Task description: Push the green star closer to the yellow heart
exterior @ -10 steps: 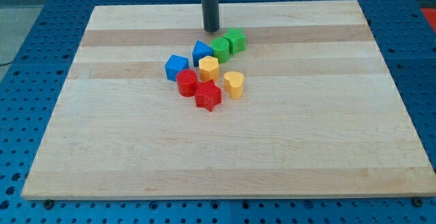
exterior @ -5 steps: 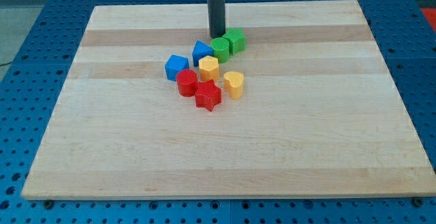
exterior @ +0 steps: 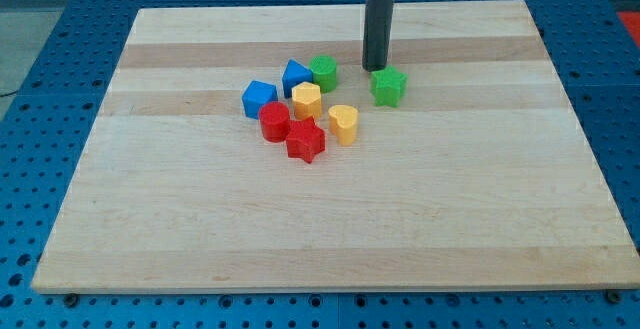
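The green star [exterior: 389,86] lies alone on the wooden board [exterior: 330,219], to the right of the cluster of blocks. The yellow heart [exterior: 343,124] sits at the cluster's right side, down and to the left of the star, with a gap between them. My tip [exterior: 375,67] stands just up and to the left of the green star, close to it or touching its upper left edge. The dark rod rises from the tip to the view's top.
The cluster holds a green round block [exterior: 323,72], a blue block [exterior: 296,76], a second blue block [exterior: 259,99], a yellow hexagon [exterior: 306,99], a red round block [exterior: 274,122] and a red star [exterior: 306,141]. Blue pegboard surrounds the board.
My tip moved right, from the green pair's upper left to beyond it. The green star slid right and slightly down, away from the green round block. The other blocks did not move.
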